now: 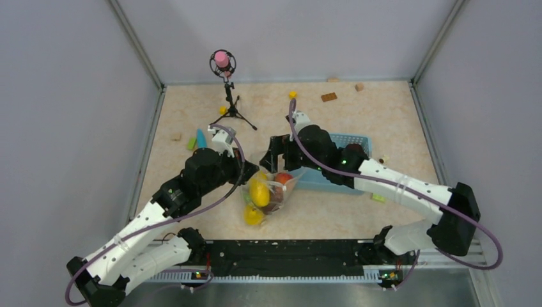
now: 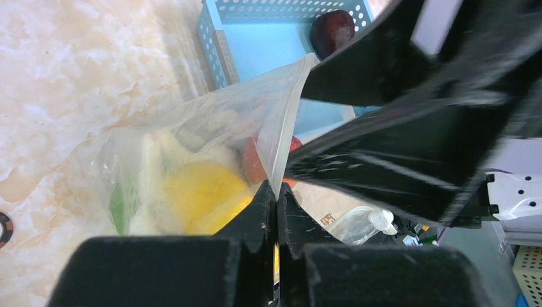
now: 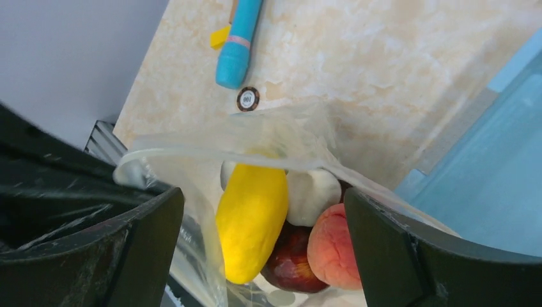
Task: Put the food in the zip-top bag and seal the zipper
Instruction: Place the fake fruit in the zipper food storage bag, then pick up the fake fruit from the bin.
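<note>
Left gripper [image 2: 275, 196]: clamped shut, and it has the rim of the zip-top bag [image 2: 211, 121] pinched between the pads.
Right gripper [image 3: 262, 211]: spread wide with nothing held, one finger on each side of the bag's mouth.
Zipper [image 2: 289, 121]: it runs up and away from the left pinch and looks unsealed, the mouth gaping between the right fingers.
Between the right fingers: a yellow piece [image 3: 252, 217], a white piece [image 3: 313, 192], an orange-peach one [image 3: 332, 246] and a dark red apple [image 3: 287, 265], all crowded just inside the mouth.
Deeper in the bag: beyond the left fingertips, a yellow round one [image 2: 118, 204] down at the far end.
Loose apple [image 2: 332, 29]: past the bag, in the blue basket [image 2: 217, 57], not yet bagged.
Risk one: if the right fingers close now, I'd say they bite fruit rather than the strip, because the fruit sits so near the mouth.
Risk two: a thin pinch on slick film, so the loaded bag could slip out or tip and spill.
Risk three: sealing now would leave the basket's fruit outside.
Writing: a round token [image 3: 247, 98] on the table beyond the mouth seems to read "001"; the blue tool [image 3: 240, 41] past it shows no legible lettering.
</note>
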